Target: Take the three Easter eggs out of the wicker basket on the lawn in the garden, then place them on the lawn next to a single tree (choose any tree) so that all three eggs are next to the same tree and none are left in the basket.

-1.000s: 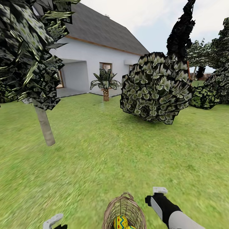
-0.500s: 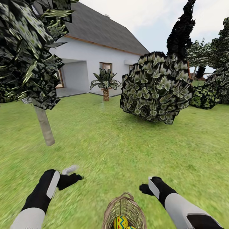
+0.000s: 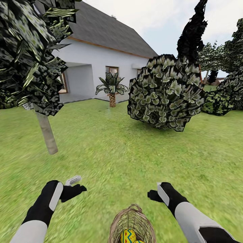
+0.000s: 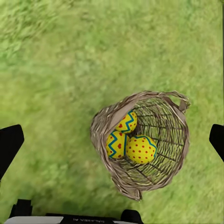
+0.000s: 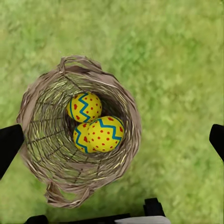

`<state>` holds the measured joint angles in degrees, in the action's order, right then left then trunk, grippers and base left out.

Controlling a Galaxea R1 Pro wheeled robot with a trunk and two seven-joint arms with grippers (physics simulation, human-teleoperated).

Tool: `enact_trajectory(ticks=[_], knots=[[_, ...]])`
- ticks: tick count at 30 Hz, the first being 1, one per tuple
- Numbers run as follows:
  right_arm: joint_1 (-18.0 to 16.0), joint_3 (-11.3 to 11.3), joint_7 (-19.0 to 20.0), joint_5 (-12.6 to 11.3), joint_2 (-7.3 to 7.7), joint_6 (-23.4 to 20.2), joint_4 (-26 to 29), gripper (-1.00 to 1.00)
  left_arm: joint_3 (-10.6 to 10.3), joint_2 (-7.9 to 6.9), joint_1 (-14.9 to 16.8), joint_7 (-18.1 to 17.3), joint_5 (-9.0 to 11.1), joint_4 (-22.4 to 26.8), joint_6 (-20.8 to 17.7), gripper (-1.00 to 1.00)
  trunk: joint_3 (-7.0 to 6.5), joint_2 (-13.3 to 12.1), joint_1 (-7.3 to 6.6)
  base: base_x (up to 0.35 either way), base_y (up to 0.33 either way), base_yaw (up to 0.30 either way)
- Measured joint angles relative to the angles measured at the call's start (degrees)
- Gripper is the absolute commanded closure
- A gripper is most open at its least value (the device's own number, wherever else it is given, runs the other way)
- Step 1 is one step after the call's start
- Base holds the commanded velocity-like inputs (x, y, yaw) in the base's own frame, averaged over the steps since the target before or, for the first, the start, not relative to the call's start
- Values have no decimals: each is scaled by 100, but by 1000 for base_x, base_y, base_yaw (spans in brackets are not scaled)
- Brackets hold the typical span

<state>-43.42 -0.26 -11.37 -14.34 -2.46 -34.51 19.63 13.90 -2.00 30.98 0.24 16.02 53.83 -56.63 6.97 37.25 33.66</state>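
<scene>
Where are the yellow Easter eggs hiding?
All three bright yellow eggs sit in the round brown wicker basket on the grass, at the head view's bottom centre, between the robot's left hand and right hand.

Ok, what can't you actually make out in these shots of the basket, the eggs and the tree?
- Wicker basket: in the head view its near side is cut off by the bottom edge.
- Easter eggs: the lowest one is partly hidden under the other two in the right wrist view.
- Tree: its crown runs past the head view's top and left edges.
- Left gripper and right gripper: only dark finger ends show at the frame edges.
</scene>
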Motion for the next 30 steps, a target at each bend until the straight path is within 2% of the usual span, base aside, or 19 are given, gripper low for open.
enact_trajectory(ticks=[3, 4, 6, 8, 11, 13, 15, 16, 17, 18, 21, 30], knots=[[-218, -4, -18, -10, 2, -803, 376, -100, -3, 46, 0, 25, -2, 494, -16, -100, 53, 121, 66, 0, 0, 0], [-261, -6, -19, -12, -2, -873, 403, -100, -5, 70, 0, 31, -11, 563, -18, -100, 72, 161, 88, 0, 0, 0], [-358, -2, -27, -2, -21, -982, 437, -100, -10, 213, 0, 175, -38, 717, -16, -100, 108, 241, 132, 0, 0, 0], [-398, 18, -75, 21, -99, -790, 235, -100, 11, 331, -1, 561, -60, 777, -12, -100, 145, 321, 176, 0, 0, 0], [-419, 126, -481, 247, -234, -183, -437, -100, 18, 385, 0, 1029, -53, 808, 41, -100, 199, 441, 242, 0, 0, 0], [-423, 158, -656, 346, -260, 23, -610, -100, 24, 349, 0, 1126, -58, 789, 117, -100, 235, 522, 286, 0, 0, 0], [-426, 181, -785, 417, -273, 158, -682, -100, 40, 244, 0, 1173, -59, 774, 252, -100, 271, 603, 330, 0, 0, 0], [-426, 187, -815, 434, -276, 192, -691, -100, 100, 168, 0, 1178, -64, 768, 309, -100, 289, 643, 352, 0, 0, 0], [-427, 191, -840, 448, -279, 229, -700, -100, 253, 34, 1, 1169, -67, 761, 373, -100, 307, 683, 374, 0, 0, 0], [-427, 191, -844, 451, -283, 239, -703, -100, 307, -5, 0, 1163, -36, 759, 390, -100, 325, 723, 396, 0, 0, 0], [-427, 191, -844, 450, -292, 325, -711, -100, 386, -55, 0, 1159, -31, 756, 380, -100, 379, 844, 462, 0, 0, 0], [-427, 182, -838, 434, -330, 660, -751, -100, 409, -57, 0, 1158, -7, 755, 365, -100, 541, 1205, 660, 0, 0, 0]])
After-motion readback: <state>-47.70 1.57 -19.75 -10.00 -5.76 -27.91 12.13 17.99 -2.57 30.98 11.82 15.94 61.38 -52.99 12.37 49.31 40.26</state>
